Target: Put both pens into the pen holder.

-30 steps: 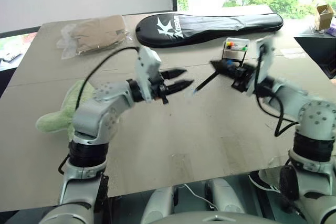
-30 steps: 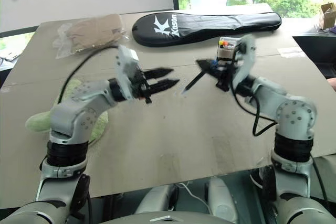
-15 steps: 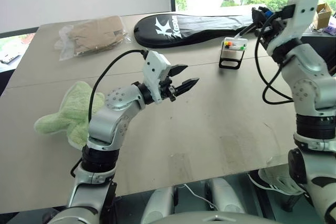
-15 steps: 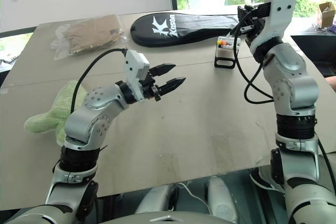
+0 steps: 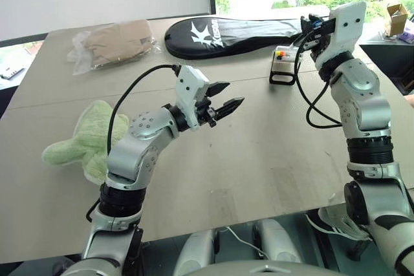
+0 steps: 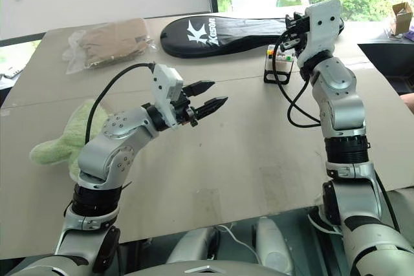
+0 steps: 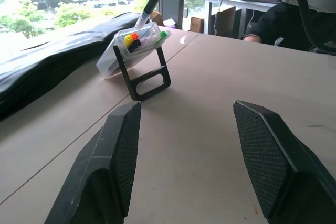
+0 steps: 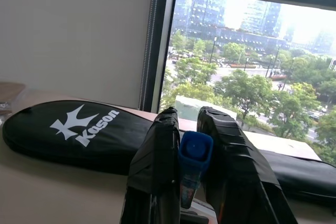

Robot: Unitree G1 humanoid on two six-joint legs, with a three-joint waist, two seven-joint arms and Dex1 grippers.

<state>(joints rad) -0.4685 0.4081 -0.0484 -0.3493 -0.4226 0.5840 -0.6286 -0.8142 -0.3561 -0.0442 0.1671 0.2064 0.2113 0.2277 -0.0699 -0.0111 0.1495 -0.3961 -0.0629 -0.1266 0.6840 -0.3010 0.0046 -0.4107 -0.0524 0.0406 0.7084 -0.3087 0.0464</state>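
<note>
Right gripper (image 8: 191,182): two black fingers (image 8: 157,166) clenched on a slim black-barrelled pen with a blue cap (image 8: 195,153). Blue cap end faces up between the fingers; the barrel's long axis runs steeply down, with the pale tip lowermost at the open top of the holder, as the left wrist view shows (image 7: 152,1). Whether the tip has entered the holder cannot be told.

Small clear-white boxy pen holder on a black frame with an oval cutout (image 5: 284,63): stands tilted on the worktop, directly under the right gripper, near the far right edge. Holds markers with yellow, orange and green caps (image 7: 131,38).

Left gripper (image 5: 221,97): black textured fingers (image 7: 118,145) released, spread apart, nothing between them. Held above the middle of the worktop, pointing toward the holder, well apart from it.

Long black racket bag (image 5: 246,30): lies along the far edge, behind the holder. White crown-like logo and lettering "Kason" legible in the right wrist view.

Clear plastic packet with tan contents (image 5: 113,43): far left.

Pale green plush toy (image 5: 81,143): left edge.

Tan flat worktop (image 5: 259,159).
</note>
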